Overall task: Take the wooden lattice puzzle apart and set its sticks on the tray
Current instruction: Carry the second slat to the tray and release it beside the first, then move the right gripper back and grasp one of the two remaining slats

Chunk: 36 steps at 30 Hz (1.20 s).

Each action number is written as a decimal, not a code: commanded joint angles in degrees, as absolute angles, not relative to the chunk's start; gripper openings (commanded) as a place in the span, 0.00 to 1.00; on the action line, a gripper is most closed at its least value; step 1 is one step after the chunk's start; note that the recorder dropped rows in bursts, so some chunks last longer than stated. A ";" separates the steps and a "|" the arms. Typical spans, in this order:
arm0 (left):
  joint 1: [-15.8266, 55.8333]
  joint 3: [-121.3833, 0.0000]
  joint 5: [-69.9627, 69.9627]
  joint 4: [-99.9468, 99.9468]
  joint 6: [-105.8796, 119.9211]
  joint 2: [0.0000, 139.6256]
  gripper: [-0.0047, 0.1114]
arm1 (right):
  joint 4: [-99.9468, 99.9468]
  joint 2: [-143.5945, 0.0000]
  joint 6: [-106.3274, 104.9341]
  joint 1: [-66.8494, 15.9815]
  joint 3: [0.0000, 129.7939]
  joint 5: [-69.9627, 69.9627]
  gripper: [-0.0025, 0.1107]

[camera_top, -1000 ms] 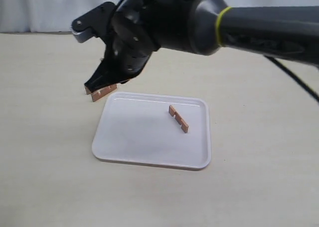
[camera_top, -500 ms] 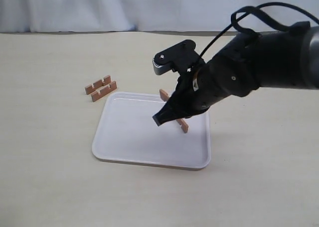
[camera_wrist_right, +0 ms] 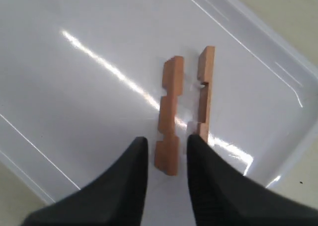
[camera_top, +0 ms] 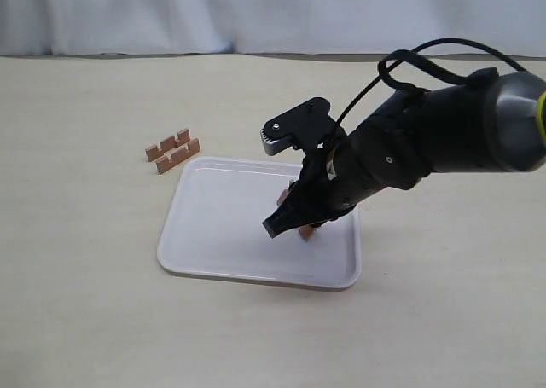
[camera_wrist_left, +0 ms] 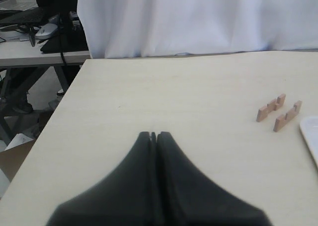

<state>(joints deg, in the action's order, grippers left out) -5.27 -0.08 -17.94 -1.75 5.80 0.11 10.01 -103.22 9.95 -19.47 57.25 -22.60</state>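
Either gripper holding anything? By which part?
Nothing appears held. Right gripper straddles the end of one stick on the tray, gaps both sides; left gripper shut, empty.

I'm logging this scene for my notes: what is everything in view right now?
tray: one, white, mid-table
sticks on tray: two, reddish-brown, side by side
sticks off tray: two, reddish-brown, on the table by the tray's far left corner
table: one, beige
curtain: one, white, behind the table
right claw: black, open, over the tray, straddling one stick's end
left claw: black, shut, over the table
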 commanded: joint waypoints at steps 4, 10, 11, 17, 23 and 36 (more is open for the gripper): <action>-5.30 0.00 -17.46 -1.76 5.72 0.00 0.04 | 9.11 -102.92 9.64 -19.45 59.31 -21.52 0.58; -5.30 0.00 -17.46 -1.76 5.72 0.00 0.04 | 1.89 -102.92 9.64 -19.53 66.02 -24.10 0.71; -5.30 0.00 -17.46 -1.76 5.72 0.00 0.04 | 1.59 -103.03 9.64 -20.01 67.17 -24.22 0.72; -5.30 0.00 -17.46 -1.76 5.72 0.00 0.04 | 2.61 -106.12 9.64 -25.42 74.81 -24.17 0.73; -5.30 0.00 -17.46 -1.76 5.72 0.00 0.04 | 5.19 -115.33 9.86 -29.19 86.18 -27.89 0.73; -5.30 0.00 -17.46 -1.76 5.72 0.00 0.04 | 15.54 -129.28 9.86 -29.56 99.26 -26.76 0.99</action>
<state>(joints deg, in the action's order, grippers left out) -5.27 -0.08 -17.94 -1.75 5.80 0.11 13.00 -127.31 9.95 -30.06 97.55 -28.27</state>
